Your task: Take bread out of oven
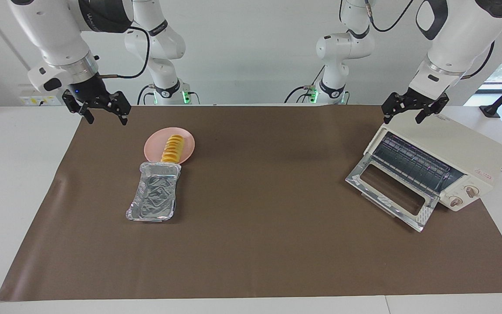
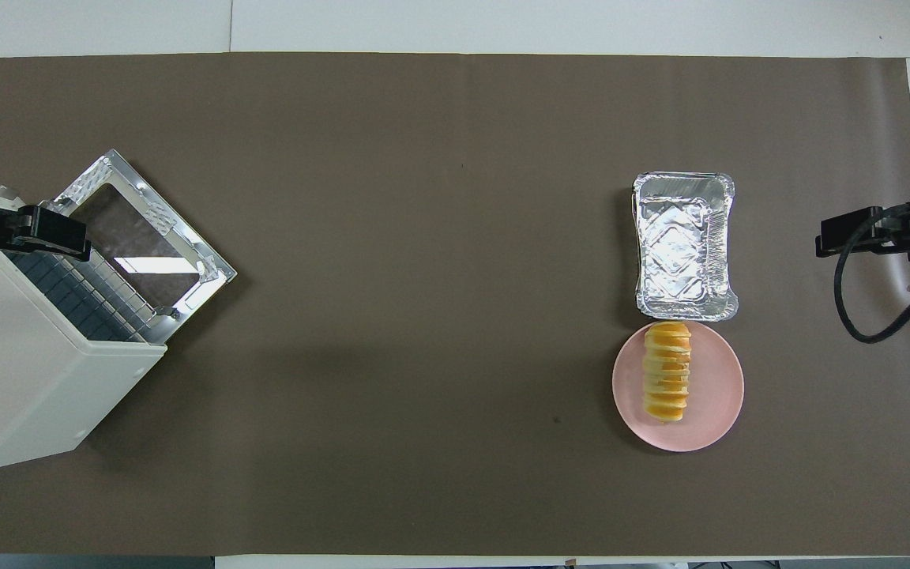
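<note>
Presently catalogued, from the task's item outward:

Bread (image 1: 172,148): small golden-yellow loaf of ridged, slice-like segments, lying on a round pink plate (image 1: 186,144) toward the right arm's end of the table. It lies along the plate's middle line; the end farther from the robots reaches the plate's rim. Nothing grips it.

Foil tray (image 1: 154,197): crinkled silver, oblong, empty, set just beside the plate and farther from the robots; its near short edge touches or slightly overlaps the plate's rim by the bread's end.

Brown mat (image 1: 259,244): covers most of the white table (image 1: 11,174); plate, tray and oven all stand on it.

Oven (image 1: 447,152): boxy, cream-white, at the left arm's end of the table, turned at an angle. Its glass-windowed drop door (image 1: 388,196) hangs fully open, down toward the mat. The wire rack (image 1: 410,163) inside shows bare. Two knobs sit on the front panel, and a small red label on the top.

Left gripper (image 1: 405,114): raised over the oven's open front; fingers spread, holding nothing.

Right gripper (image 1: 103,114): in the air over the mat's edge at the right arm's end, well apart from the plate and bread; fingers spread wide, empty.
</note>
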You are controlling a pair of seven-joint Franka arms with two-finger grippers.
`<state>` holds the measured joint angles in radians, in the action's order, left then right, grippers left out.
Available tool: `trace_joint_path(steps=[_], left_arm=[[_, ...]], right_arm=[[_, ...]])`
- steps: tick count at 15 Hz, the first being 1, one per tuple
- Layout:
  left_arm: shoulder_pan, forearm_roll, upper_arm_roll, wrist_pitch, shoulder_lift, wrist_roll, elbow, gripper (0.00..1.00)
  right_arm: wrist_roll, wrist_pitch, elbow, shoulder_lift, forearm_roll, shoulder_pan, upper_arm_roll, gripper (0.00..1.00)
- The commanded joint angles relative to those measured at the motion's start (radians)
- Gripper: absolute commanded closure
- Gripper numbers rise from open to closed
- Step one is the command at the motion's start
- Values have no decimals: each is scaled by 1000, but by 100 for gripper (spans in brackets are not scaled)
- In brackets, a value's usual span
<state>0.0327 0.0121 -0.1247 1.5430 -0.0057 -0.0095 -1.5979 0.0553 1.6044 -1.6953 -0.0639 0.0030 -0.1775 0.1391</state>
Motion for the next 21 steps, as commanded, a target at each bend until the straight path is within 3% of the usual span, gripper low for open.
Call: trace_joint_path(steps=[1, 5, 11, 21], left_arm=[[6, -9, 0, 8, -19, 14, -16, 0], [6, -9, 0, 8, -19, 14, -16, 0], [6, -9, 0, 8, -19, 14, -16, 0], [6, -9, 0, 8, -19, 14, -16, 0]], right_arm=[[9, -27, 11, 3, -3, -8, 11, 0], [11, -35, 11, 4, -3, 21, 4, 0], [9, -55, 11, 4, -5, 140, -145, 0], [17, -23, 2, 0, -17, 141, -145, 0]])
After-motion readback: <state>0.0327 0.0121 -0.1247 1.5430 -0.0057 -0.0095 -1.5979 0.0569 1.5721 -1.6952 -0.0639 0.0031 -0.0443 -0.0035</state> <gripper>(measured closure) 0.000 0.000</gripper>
